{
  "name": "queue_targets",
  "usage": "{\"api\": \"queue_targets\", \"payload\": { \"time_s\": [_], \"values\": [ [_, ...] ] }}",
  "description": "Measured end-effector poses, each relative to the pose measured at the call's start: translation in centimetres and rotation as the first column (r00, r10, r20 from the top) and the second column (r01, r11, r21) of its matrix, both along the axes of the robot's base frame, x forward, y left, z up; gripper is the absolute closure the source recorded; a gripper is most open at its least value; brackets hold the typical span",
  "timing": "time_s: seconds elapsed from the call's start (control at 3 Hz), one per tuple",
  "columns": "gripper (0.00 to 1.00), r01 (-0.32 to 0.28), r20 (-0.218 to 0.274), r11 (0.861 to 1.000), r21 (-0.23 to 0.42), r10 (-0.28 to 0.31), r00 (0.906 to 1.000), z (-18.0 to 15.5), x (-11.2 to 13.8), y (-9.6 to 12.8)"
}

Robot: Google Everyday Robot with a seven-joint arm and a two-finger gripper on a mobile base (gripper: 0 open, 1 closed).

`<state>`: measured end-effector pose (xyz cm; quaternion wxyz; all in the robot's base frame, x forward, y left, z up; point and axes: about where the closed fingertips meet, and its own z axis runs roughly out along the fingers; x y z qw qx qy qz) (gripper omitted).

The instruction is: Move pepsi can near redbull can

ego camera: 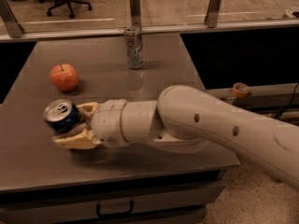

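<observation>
The pepsi can (61, 116), dark blue with a silver top and pull tab, is held tilted at the left part of the grey table (163, 69). My gripper (77, 125) is shut on it, with one cream finger behind the can and the other below it. The redbull can (134, 47), slim and silver-grey, stands upright at the table's far edge, well beyond and to the right of the held can.
A red apple (64, 77) lies on the table's left side, just beyond the held can. A rail with metal posts (135, 6) runs behind the table. A tape roll (240, 89) sits on a ledge at the right. A drawer handle (114, 210) is below the table front.
</observation>
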<state>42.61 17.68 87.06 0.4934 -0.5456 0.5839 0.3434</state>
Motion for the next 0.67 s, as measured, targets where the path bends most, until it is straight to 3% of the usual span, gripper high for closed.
{"api": "queue_targets", "payload": {
  "time_s": [0.33, 0.67],
  "values": [
    [1.00, 0.168, 0.039, 0.985, -0.047, -0.166, 0.9854, 0.9, 4.3, -6.3],
    [1.00, 0.295, 0.059, 0.954, -0.058, -0.292, 0.9545, 1.1, 8.2, -10.6]
  ]
}}
